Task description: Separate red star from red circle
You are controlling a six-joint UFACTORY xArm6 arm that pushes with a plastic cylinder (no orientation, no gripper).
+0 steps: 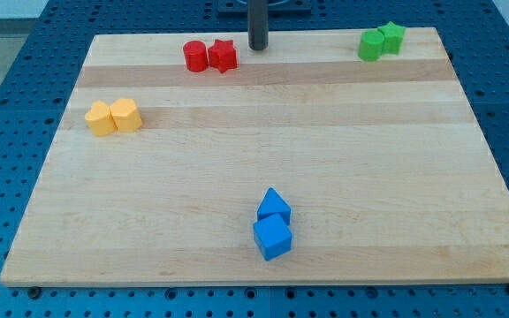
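Note:
The red star [224, 56] and the red circle [195, 56] sit touching side by side near the view's top, left of centre, the circle on the left. The dark rod comes down from the top edge, and my tip [258, 47] rests on the board just right of the red star, a small gap apart from it.
Two yellow blocks [113, 117] touch at the view's left. Two green blocks [381, 41] touch at the top right corner. A blue cube [272, 237] and another blue block [274, 207] touch at the bottom centre. The wooden board [369, 177] lies on a blue pegboard.

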